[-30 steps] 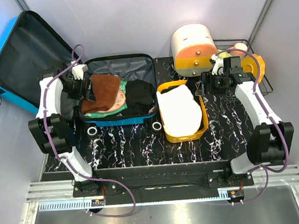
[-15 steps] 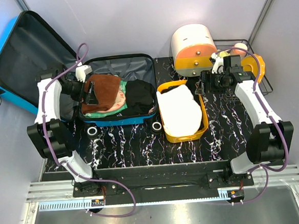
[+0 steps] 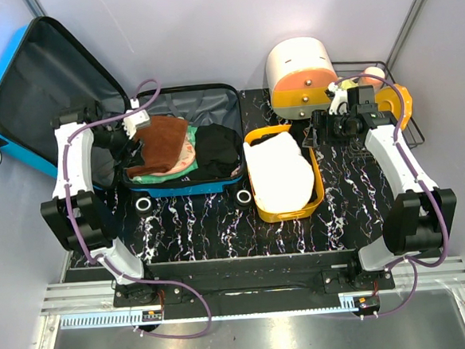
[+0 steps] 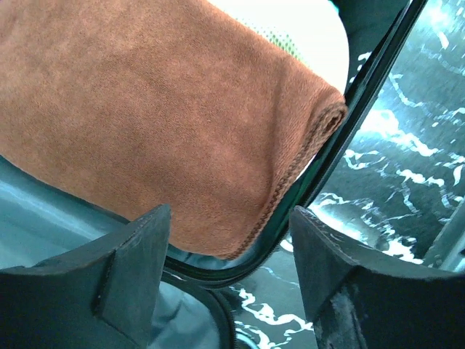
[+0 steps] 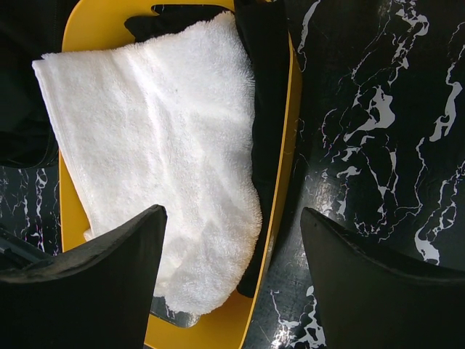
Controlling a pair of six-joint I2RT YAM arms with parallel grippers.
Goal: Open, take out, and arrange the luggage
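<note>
At the table's left rear the luggage (image 3: pixel 221 103) lies open, left gripper (image 4: pixel 227 233) spread at its brown towel (image 3: pixel 164 138); right gripper (image 5: pixel 232 225) gapes near the yellow basin (image 3: pixel 320 188) holding a white towel (image 3: pixel 280 171)

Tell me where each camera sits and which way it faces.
Top external: above, behind left arm and right arm, looking down on luggage, yellow basin.
Left wrist: at the luggage rim, facing brown towel; own fingers show.
Right wrist: over the basin, facing white towel; own fingers show.
Shared: top and right wrist see that towel.
</note>
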